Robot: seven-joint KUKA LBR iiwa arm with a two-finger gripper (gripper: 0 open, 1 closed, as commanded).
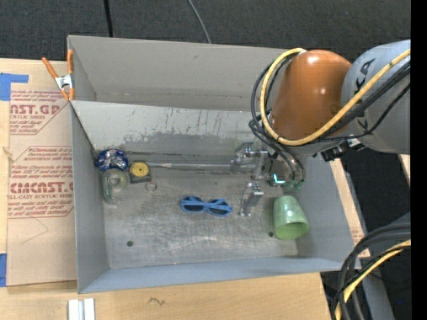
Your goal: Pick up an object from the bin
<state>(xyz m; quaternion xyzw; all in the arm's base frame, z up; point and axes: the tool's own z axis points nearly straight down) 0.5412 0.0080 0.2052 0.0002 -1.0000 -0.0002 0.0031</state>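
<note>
My gripper [248,179] hangs low over the right half of the bin floor, open, with nothing between its metal fingers [250,201]. A pair of small blue toy glasses [205,206] lies flat on the floor just left of the lower finger, apart from it. A pale green plastic cup [289,217] lies on its side to the gripper's lower right, near the bin's right wall.
At the bin's left side lie a small yellow round thing [139,171], a crumpled blue-and-white thing [111,159] and a clear little cup [114,185]. The arm with its orange cover and cables looms over the bin's right end.
</note>
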